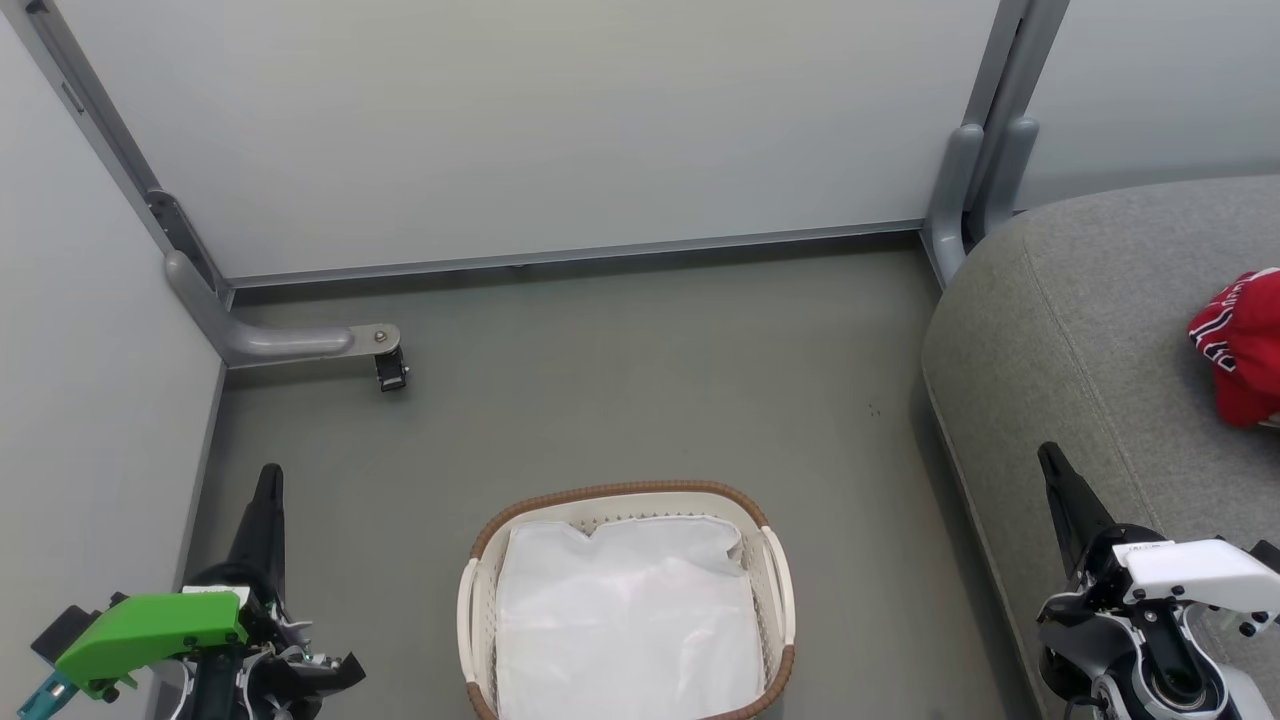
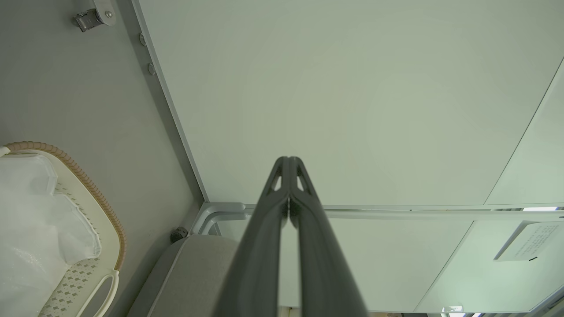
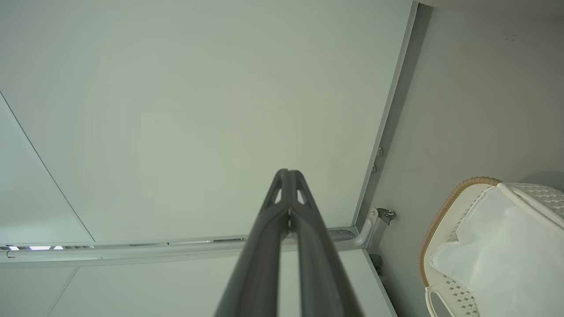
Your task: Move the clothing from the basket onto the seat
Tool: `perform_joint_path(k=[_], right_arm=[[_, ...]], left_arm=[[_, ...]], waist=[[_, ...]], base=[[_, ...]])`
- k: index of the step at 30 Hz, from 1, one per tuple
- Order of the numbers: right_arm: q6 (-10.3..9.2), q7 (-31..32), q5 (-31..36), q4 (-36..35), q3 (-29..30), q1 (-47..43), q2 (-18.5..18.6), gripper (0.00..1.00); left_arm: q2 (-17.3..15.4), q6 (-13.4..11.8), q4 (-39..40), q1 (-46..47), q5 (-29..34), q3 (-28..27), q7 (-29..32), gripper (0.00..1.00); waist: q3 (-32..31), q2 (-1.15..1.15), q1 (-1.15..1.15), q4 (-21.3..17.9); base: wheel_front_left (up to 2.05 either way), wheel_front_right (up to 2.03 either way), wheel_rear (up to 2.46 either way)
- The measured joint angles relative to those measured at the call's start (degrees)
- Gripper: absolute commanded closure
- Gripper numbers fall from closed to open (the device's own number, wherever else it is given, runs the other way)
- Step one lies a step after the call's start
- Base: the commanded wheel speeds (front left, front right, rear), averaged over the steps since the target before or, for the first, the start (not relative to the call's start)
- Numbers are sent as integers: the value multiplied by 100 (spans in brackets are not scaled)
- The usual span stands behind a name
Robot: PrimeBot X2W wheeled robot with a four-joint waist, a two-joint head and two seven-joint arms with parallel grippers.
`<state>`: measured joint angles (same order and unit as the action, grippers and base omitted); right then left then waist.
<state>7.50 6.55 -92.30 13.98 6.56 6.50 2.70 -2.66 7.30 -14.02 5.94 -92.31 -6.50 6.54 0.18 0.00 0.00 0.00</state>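
Between our left claw [image 1: 270, 478] and right claw [image 1: 1050, 462], both closed and empty, sat the basket [image 1: 620, 492]; clothing [image 1: 1240, 345] lay on the seat [image 1: 1080, 330] by the partition [image 1: 600, 130].

Red white-trimmed clothing [image 1: 1240, 345] bunched on grey seat [image 1: 1080, 330], away from its rounded corner; cream brown-rimmed basket [image 1: 620, 491] upright beside seat, white liner [image 1: 630, 620] inside.

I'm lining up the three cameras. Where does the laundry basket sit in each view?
Head view: basket at bottom centre.
Left wrist view: basket in the lower left corner.
Right wrist view: basket in the lower right corner.
Shared landmark: the caster on the grey partition foot.
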Motion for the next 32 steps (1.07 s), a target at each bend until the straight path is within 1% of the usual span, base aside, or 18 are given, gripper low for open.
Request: perform_joint_path(k=[32], right_arm=[[0,-1,0,0,0,0,0,100]], left_arm=[[0,0,0,0,0,0,0,100]], waist=[[0,0,0,0]], base=[[0,0,0]])
